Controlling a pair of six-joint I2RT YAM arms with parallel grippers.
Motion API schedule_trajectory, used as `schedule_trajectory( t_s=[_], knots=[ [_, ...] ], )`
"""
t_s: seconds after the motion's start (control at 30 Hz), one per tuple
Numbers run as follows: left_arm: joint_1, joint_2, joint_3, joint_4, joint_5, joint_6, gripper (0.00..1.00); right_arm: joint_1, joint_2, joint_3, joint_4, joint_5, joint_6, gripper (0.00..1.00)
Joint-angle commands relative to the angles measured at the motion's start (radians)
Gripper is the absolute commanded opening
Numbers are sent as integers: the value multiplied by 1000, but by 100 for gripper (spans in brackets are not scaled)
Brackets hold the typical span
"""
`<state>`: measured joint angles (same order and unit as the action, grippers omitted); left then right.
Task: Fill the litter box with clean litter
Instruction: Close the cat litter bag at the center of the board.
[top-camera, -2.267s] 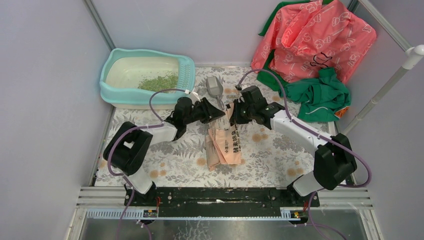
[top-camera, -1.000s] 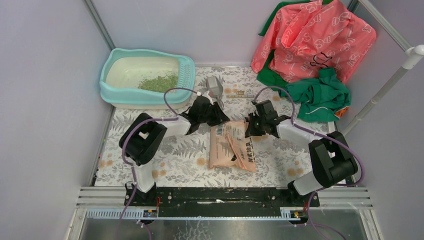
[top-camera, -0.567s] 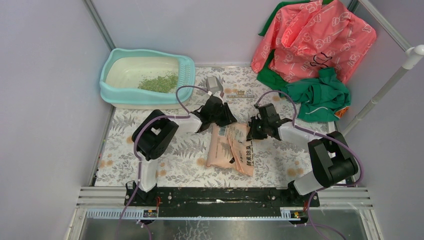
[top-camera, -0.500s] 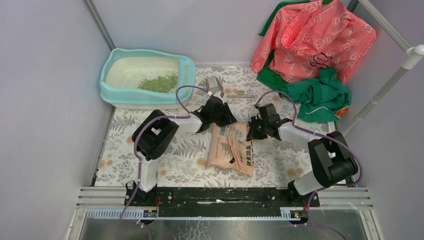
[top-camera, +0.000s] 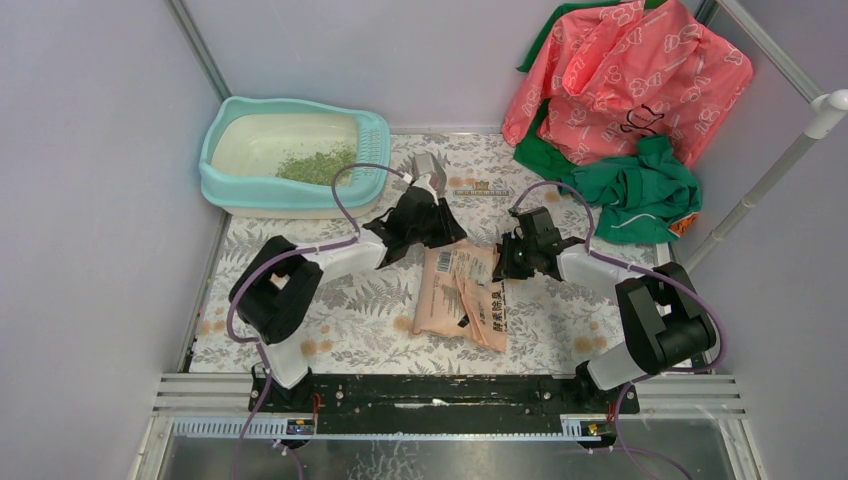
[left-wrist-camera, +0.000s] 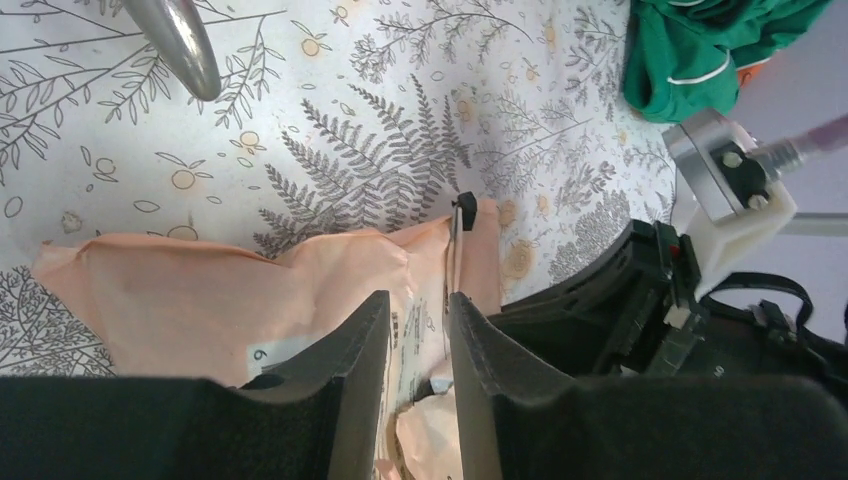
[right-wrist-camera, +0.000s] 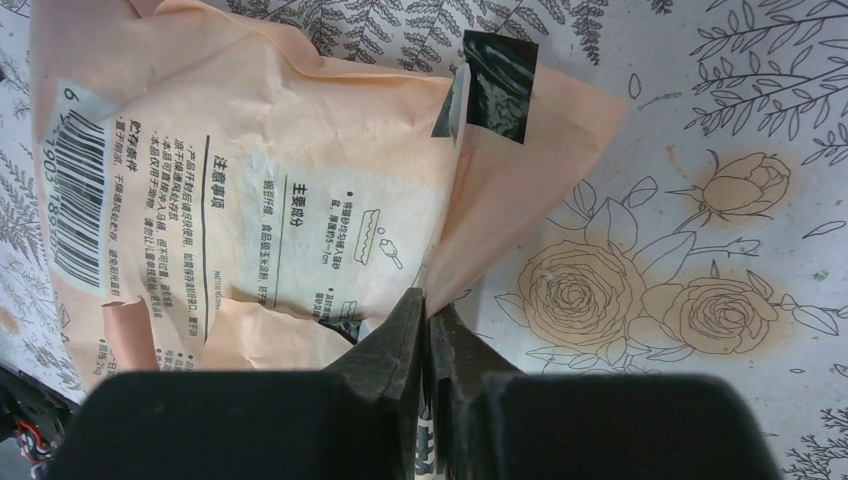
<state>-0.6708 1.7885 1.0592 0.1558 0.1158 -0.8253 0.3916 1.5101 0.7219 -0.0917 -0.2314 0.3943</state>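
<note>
The desk (top-camera: 560, 330), under its leaf-print cloth, carries everything. A heap of pink and green clothing (top-camera: 620, 80) fills the two o'clock corner. The litter box (top-camera: 222, 188) stands at ten o'clock, close to the left arm.

The bag (top-camera: 455, 300) lies flat at the middle of the desk, crumpled, its taped corner pointing to one o'clock. The clean litter (top-camera: 318, 166) is only a thin patch in the box's three o'clock end, with much of the cream pan bare, so I judge the filling far from finished.

The left tool (left-wrist-camera: 420, 310) hangs over the bag's twelve o'clock edge. Its fingers are parted by a narrow gap with nothing between them that I can see. The right tool (right-wrist-camera: 425, 300) is pressed together at the bag's three o'clock edge, seemingly nipping a thin fold.

That fold is the worry. A one-sided pinch could tear the paper, or tip the mouth so granules spill onto the cloth short of the box. The grey scoop (top-camera: 428, 168), at twelve o'clock just beyond the left tool, could be knocked by a swinging arm.
</note>
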Motion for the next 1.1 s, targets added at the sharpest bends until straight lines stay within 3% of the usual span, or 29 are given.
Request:
schedule_trajectory(
  t_s=[0.0,0.27,0.57,0.7,0.8,1.07],
  knots=[
    [-10,-30,-50,10,20,14,36,1,-5,-17,-14,-51,7,13],
    [-31,27,-152,127,68,-34,36,1,-14,-24,-15,-55,10,25],
    [-51,77,-204,145,30,-39,35,2,-20,-33,-13,-57,14,33],
    [-50,62,-229,126,-8,-29,34,1,-16,-41,6,-74,19,29],
    [-40,54,-253,124,-20,-25,34,1,-11,-40,22,-97,24,19],
    [4,11,-323,153,-16,-26,34,4,32,-11,56,-157,45,14]
  ],
)
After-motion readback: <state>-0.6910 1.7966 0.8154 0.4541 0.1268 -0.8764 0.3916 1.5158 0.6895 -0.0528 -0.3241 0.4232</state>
